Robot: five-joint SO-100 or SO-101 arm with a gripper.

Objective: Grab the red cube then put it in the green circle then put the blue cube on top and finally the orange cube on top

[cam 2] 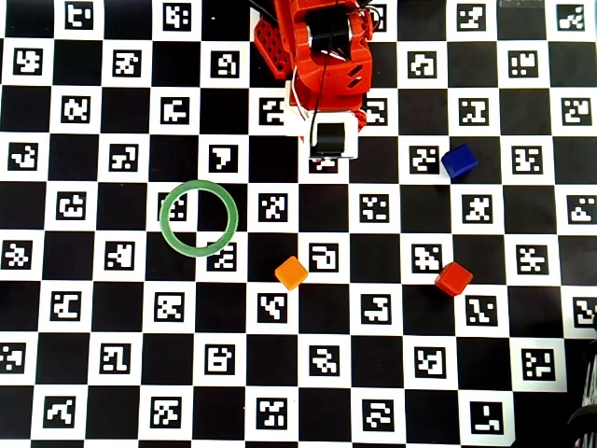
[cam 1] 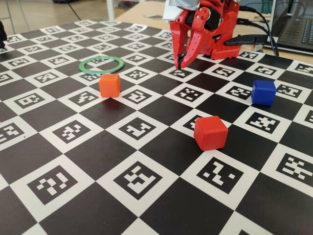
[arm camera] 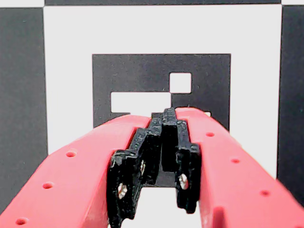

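Note:
The red cube (cam 1: 210, 133) (cam 2: 453, 278) sits alone on the checkered board, at the front right in the fixed view. Further left lies the orange cube (cam 1: 109, 85) (cam 2: 291, 273), and the blue cube (cam 1: 263, 92) (cam 2: 459, 161) is at the right. The green circle (cam 1: 102, 58) (cam 2: 163, 217) lies flat at the back left with nothing inside it. My gripper (cam 1: 179, 63) (arm camera: 169, 113) hangs tip-down near the arm's base, just over a marker tile. It is shut and holds nothing. All three cubes are well away from it.
The red arm base (cam 1: 215, 29) (cam 2: 317, 47) stands at the board's far edge. A laptop (cam 1: 296, 27) and black cables (cam 1: 254, 39) lie behind it on the right. The wrist view shows only the marker tile (arm camera: 161, 71) below.

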